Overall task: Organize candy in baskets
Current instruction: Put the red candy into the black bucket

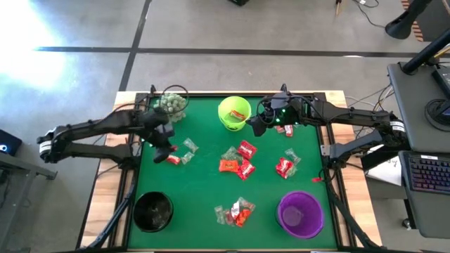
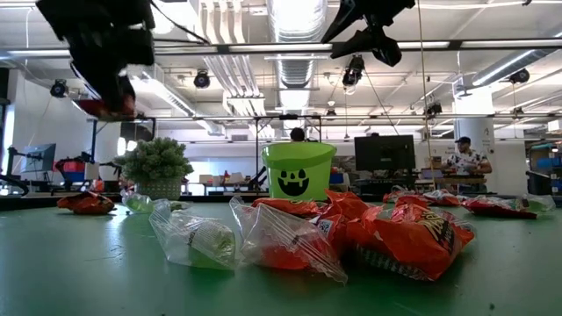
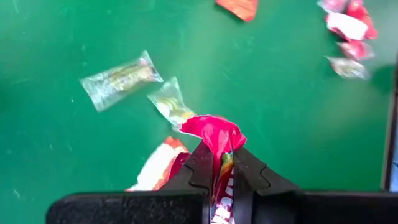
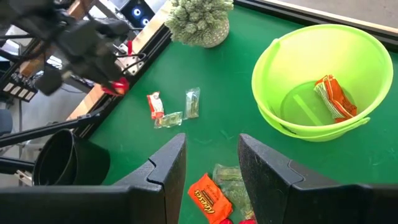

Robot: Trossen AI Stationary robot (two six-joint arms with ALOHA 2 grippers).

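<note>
My left gripper is shut on a red wrapped candy and hangs above the table's left part, near the spiky plant. Below it a red-and-white candy and two clear ones lie on the green mat. My right gripper stands open in the air beside the lime green basket, which holds an orange candy. The black basket and purple basket stand at the near edge. More candy lies mid-table. My left gripper pinches the red candy between its two fingers, and the wrapper's crumpled end pokes out past the fingertips. The fingers slant downward over the mat. The candy is lifted clear of the table.
Loose candy also lies near the right edge and between the black and purple baskets. The plant stands at the far left corner. The low view shows the room behind, with a person far off at a desk.
</note>
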